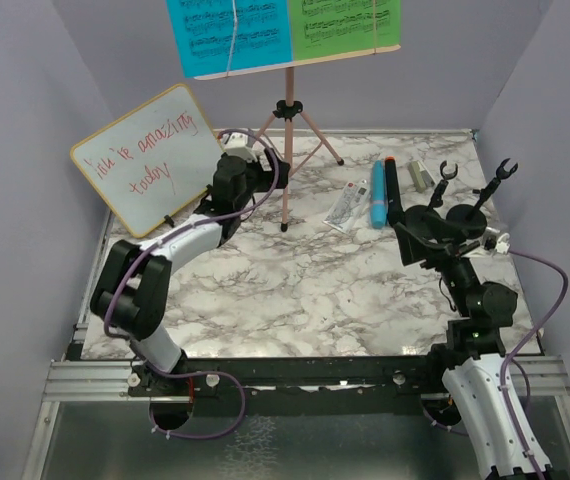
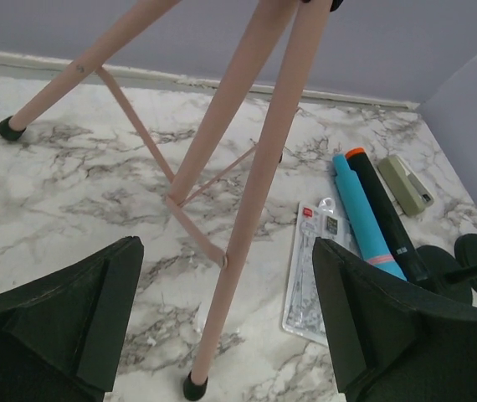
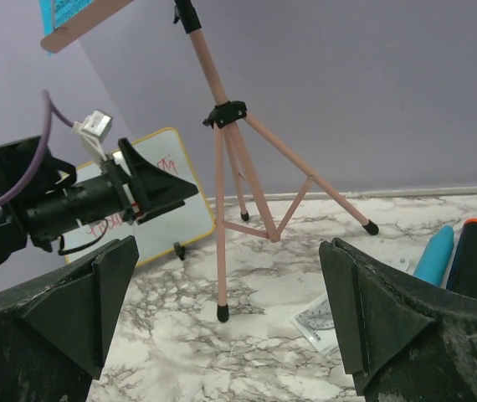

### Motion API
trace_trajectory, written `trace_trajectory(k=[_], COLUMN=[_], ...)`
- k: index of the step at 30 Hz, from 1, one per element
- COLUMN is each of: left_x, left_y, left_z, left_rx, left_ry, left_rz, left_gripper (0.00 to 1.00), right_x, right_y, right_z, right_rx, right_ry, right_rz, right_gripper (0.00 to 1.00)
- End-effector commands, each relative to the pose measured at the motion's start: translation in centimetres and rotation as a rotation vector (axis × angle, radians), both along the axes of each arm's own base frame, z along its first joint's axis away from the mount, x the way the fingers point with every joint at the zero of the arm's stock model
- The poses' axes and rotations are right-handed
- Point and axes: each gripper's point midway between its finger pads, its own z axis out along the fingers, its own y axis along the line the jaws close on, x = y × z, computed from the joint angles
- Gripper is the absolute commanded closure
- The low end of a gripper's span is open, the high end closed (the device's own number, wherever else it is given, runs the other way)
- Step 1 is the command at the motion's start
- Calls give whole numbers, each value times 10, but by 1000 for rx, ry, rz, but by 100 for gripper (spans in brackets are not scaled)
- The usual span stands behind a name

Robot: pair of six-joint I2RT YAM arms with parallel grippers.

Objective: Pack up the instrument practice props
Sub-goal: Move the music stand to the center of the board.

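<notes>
Overhead, one pink tripod stand carries two music sheets at upper centre, a blue sheet and a green sheet. At right lie two microphones, a blue microphone and a black microphone, beside two mic holders. The left wrist view shows the left gripper gaping wide, a tripod leg framed between its fingers, gripping nothing. The right gripper spreads fully, empty. A marble table, purple walls and one whiteboard at left surround them.

A yellow-framed whiteboard with red handwriting leans at the back left of the marble table. A flat printed packet lies mid-table, with a beige-grey box farther right.
</notes>
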Motion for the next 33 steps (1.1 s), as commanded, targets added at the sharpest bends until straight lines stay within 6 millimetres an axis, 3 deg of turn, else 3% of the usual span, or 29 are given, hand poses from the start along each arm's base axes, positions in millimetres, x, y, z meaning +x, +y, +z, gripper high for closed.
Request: trace_trajectory(k=[1,8,14,18,21,27,33], left_x=[35,71,70,59,45,7,-31], left_y=[-22,-34,-40,-38,-40,-48,-40], left_z=[17,-7,-10,-8,-11,-24,-30], left_rx=[49,113,172,210,247,294,248], left_ry=[-111,-114,-143,-157,-163,-152,-101], left_rz=[19,76,43,10,-28,-94,-103], left_gripper=[13,26,56,81,93,99,100], right_x=[-2,-4,-2,-2,-3,-2,-1], right_y=[0,3,2,4,6,8,11], right_z=[-5,-9,-13,-14,-15,-17,-19], right_rx=[-38,-68,-83,-99,-106,-119,-132], right_ry=[-22,-27,-14,-15,-17,-5,6], right_rz=[-7,9,-1,9,21,28,48], right_gripper=[0,2,4,6,7,7,8])
